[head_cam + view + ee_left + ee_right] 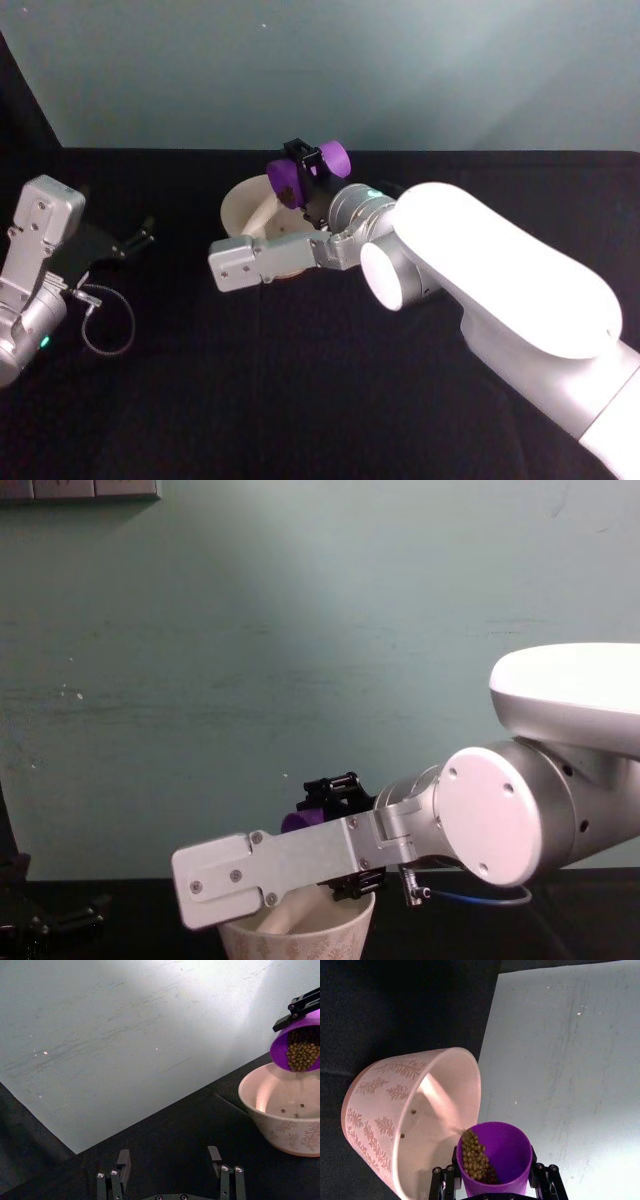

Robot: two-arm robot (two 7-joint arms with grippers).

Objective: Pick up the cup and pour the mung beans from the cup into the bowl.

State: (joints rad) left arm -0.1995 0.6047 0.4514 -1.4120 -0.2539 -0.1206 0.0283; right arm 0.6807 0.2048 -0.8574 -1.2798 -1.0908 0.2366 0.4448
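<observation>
A: Where does the head camera look from?
B: High up, down at the black worktop (300, 400). The chest one sits low and faces the wall (300, 630).
A: And the wrist cameras?
B: They are close up. Both see the bowl (300, 1135) and the cup (302, 1022).

Black fingers (333, 785) of right gripper (335, 835) clamp cup (298, 822) just above bowl (300, 945); silver arm link (270, 875) crosses front

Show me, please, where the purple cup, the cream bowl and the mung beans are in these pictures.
cup (512, 1155), right wrist view, on its purple inner wall.
bowl (285, 1132), left wrist view, on its patterned outer wall.
mung beans (302, 1055), left wrist view, on the heap in the tilted cup's mouth.
</observation>
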